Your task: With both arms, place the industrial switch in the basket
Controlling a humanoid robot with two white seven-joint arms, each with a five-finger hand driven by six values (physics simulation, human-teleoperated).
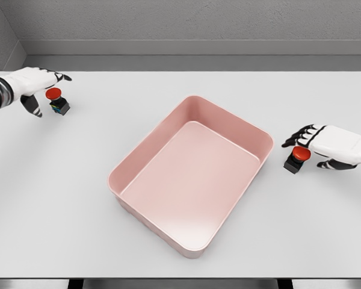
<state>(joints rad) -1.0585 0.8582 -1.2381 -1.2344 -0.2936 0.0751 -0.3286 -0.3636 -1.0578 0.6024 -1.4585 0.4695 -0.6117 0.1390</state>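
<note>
A pink rectangular basket [144, 150] sits turned at an angle in the middle of the white table. Two industrial switches with red buttons on black bodies stand on the table. One switch [58, 102] is at the far left, and my left hand [39, 90] hovers just beside and over it with fingers spread, not closed on it. The other switch [296, 158] stands right of the basket, and my right hand [316, 147] reaches it with fingers extended above the button and thumb low beside it, not clamped.
The white table [60, 211] ends at a front edge near the bottom of the view. A grey wall runs behind the table's back edge.
</note>
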